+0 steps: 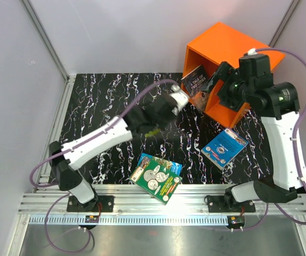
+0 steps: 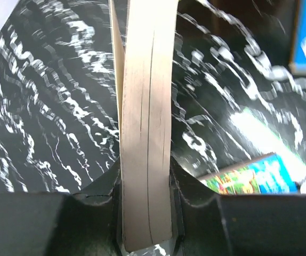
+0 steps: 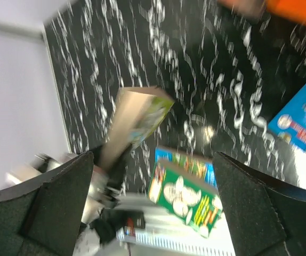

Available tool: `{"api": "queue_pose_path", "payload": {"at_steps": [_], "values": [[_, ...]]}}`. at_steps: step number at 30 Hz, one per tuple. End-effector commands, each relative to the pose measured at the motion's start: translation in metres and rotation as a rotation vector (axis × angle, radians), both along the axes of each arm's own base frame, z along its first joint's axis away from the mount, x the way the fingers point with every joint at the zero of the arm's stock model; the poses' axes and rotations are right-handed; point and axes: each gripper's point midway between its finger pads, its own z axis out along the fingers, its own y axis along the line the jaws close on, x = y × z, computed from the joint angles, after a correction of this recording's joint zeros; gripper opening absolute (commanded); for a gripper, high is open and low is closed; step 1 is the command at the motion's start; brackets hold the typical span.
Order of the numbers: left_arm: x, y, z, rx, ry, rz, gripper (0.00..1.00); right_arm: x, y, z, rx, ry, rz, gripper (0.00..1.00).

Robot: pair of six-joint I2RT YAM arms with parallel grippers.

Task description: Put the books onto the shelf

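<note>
Black marbled table (image 1: 105, 101) bears one orange shelf (image 1: 222, 48) at far right, one dark book (image 1: 195, 81) leaning inside. Three books lie flat: green coin book (image 1: 154, 180) atop a blue book (image 1: 169, 165), emblem book (image 1: 224, 148) apart. Left hand (image 2: 146, 213) pinches the fifth, a light-green book (image 2: 146, 133), above mid-table; right hand (image 3: 153, 154) spread at the shelf's mouth.

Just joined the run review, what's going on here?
The left gripper is clamped on the light-green book, holding it above the table mid-workspace. The right gripper is open beside the orange shelf, where the dark book already leans in the opening. The coin book, the blue book under it and the emblem book lie on the table.
</note>
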Motion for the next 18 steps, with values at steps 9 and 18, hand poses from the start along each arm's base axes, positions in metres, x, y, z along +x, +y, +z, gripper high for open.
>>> {"api": "queue_pose_path", "payload": {"at_steps": [9, 18], "values": [[0.115, 0.0, 0.121, -0.799, 0.063, 0.079, 0.0, -0.044, -0.064, -0.008, -0.199, 0.038, -0.184, 1.0], [0.16, -0.042, 0.151, -1.14, 0.219, -0.113, 0.0, -0.052, -0.077, -0.018, -0.254, 0.072, -0.223, 1.0]]}}
